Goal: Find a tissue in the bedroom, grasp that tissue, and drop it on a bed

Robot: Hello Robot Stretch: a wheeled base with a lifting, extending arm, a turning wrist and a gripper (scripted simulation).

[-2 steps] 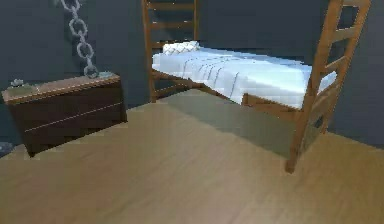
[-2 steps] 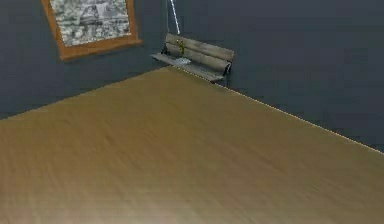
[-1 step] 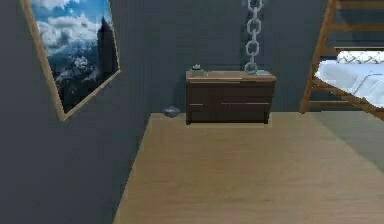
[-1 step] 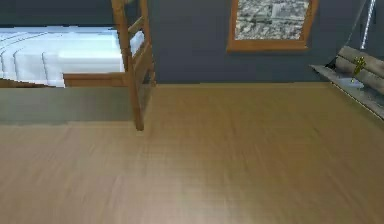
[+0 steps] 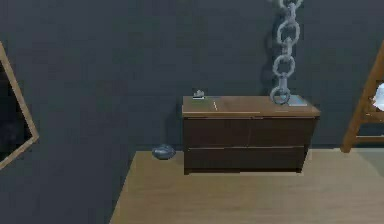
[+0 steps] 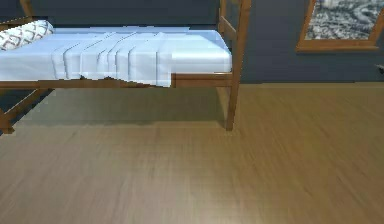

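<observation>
Dark wood on the dresser (image 5: 250,135), smooth, with a faint sheen across its top. The chain (image 5: 287,50) reads as dull grey metal. Flat matt slate on the wall (image 5: 100,70). Now the floor (image 6: 200,170): pale wood planks, satin, fine grain. The bed (image 6: 232,90) has a warm varnished wood frame, the sheet (image 6: 120,55) is white cloth, softly creased, and the pillow (image 6: 22,35) is patterned fabric.

Dim along the dark wall (image 5: 100,70) behind the dresser (image 5: 250,140); brighter over the white-sheeted bed (image 6: 120,55), casting soft shadow on the wood floor (image 6: 250,170) beneath.
</observation>
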